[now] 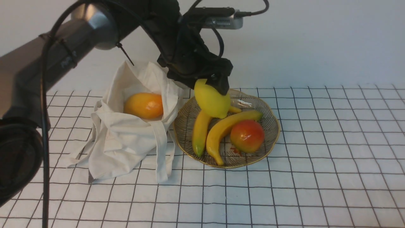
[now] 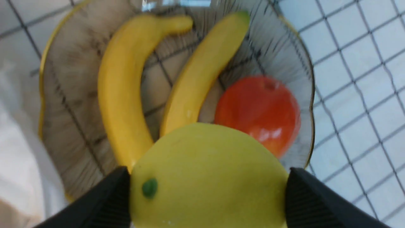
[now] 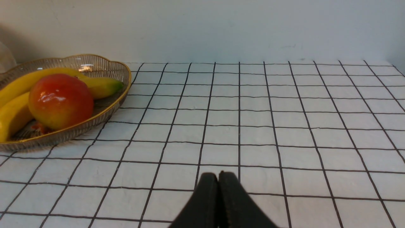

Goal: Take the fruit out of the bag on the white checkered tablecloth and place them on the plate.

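1. Closest to my front lens is the left arm (image 1: 31,72), reaching across toward the plate (image 1: 185,122). Its left claw (image 1: 210,85) is clenched on the lemon (image 1: 212,104), which hangs in the air and rests on nothing.
2. The release turns on one relation: the lemon hangs over the plate's rear-left part, above the upper ends of the bananas (image 1: 221,129), with the red fruit (image 1: 247,136) close by. On the wrist feed its long axis seems to run from pad to pad, with the green stem dot near one finger. I judge that a straight drop would land it on the bananas, where it could roll.
3. The mango (image 1: 144,105) lies in the open mouth of the bag (image 1: 126,148), which sits on the checkered tablecloth (image 1: 316,158) over the counter, just left of the plate. The left arm is by far the nearer one to it.
4. The right claw (image 3: 218,190) has its fingers pressed together on nothing. It is low over bare cloth, well apart from the plate, and outside my front feed.
5. I cannot read the gap between lemon and bananas. The left wrist feed is blurred, the claw and lemon hide the plate's rear rim, and anything deeper in the bag is hidden.
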You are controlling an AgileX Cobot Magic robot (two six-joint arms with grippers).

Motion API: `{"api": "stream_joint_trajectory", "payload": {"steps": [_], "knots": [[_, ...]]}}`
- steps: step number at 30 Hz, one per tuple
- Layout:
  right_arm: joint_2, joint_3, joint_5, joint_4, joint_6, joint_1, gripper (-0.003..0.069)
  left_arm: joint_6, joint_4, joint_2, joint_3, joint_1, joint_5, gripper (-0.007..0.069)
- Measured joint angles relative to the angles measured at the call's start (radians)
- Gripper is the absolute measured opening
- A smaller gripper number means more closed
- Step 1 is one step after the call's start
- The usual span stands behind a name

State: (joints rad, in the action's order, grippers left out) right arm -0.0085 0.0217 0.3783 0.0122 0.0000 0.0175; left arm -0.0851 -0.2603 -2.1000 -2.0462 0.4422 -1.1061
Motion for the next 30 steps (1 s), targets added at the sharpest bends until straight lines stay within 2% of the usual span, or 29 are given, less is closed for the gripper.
{"api": "stream_joint_trajectory", "payload": {"steps": [4,12,19,22,23,24,27,29,30], "knots": [[0.000,0.000,0.000,0.000,0.000,0.000,-0.0016,0.026,0.009,-0.027,0.000,0.011,0.070,0.0551],[0.000,0.000,0.000,0.000,0.000,0.000,-0.0016,0.040,0.069,-0.074,0.000,0.011,0.147,0.0634],[0.000,0.000,0.000,0.000,0.000,0.000,-0.0016,0.071,0.071,-0.063,-0.001,0.011,0.132,0.0615],[0.000,0.000,0.000,0.000,0.000,0.000,-0.0016,0.074,0.084,-0.031,-0.027,0.011,0.071,0.0522],[0.000,0.000,0.000,0.000,0.000,0.000,-0.0016,0.074,0.093,-0.018,-0.041,0.011,0.044,0.0469],[0.000,0.000,0.000,0.000,0.000,0.000,-0.0016,0.067,0.115,0.014,-0.083,0.011,-0.026,0.0367],[0.000,0.000,0.000,0.000,0.000,0.000,-0.0016,0.026,0.149,0.076,-0.150,0.011,-0.117,0.0158],[0.000,0.000,0.000,0.001,0.000,0.000,-0.0016,-0.011,0.170,0.128,-0.171,0.011,-0.133,0.0052],[0.000,0.000,0.000,0.001,0.000,0.000,-0.0016,-0.025,0.176,0.161,-0.175,0.011,-0.136,0.0030]]}}
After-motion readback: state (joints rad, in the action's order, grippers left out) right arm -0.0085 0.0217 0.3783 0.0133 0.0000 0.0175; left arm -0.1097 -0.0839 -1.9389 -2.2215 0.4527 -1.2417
